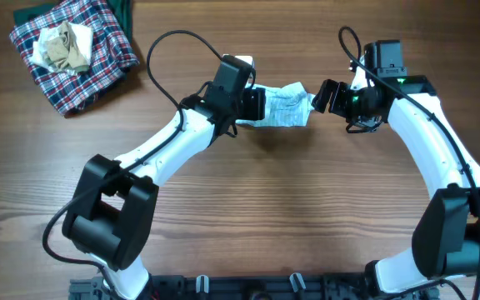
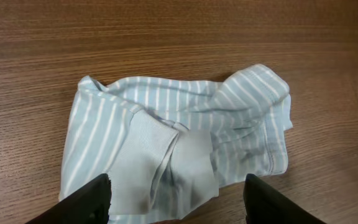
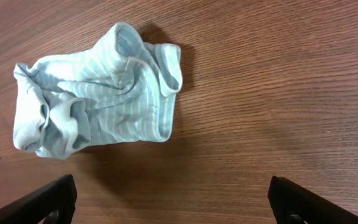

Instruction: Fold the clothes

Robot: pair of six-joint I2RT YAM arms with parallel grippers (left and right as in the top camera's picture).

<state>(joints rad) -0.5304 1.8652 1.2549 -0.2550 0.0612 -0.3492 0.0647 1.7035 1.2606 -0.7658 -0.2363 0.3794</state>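
Overhead, the striped pants (image 1: 283,107) are lying crumpled on the wooden table (image 1: 290,217), midway between the left jaws and the right jaws. The left jaws are standing open astride one end of the pants, gripping nothing. The right jaws are gaping wide near the other end, apart from it. A beige cloth (image 1: 67,46) is resting on a plaid cloth (image 1: 98,62), well apart.

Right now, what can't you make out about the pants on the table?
- Overhead: the left end of the pants is under the left gripper.
- Left wrist: their near edge is cut off by the bottom of the frame.
- Right wrist: bunched fabric on the left hides the layers beneath.
- Every view: the underside, against the table.
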